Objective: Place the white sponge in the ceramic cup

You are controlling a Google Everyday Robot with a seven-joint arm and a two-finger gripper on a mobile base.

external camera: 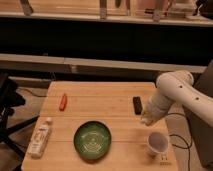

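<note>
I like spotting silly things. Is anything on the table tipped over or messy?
Two things: the ceramic cup looks tipped, its mouth tilted toward the camera, near the table's front right corner. The white bottle lies flat at the front left. Nothing is spilled. The tool hangs shut just above the cup.

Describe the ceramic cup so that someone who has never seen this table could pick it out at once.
On the wooden table, go to the near right corner, just below the gripper, which hangs shut above the table's right side. The ceramic cup stands there, right of the green bowl. It is small, white and round with a pale inside, far smaller than the bowl, unlike the flat black bar behind it.
</note>
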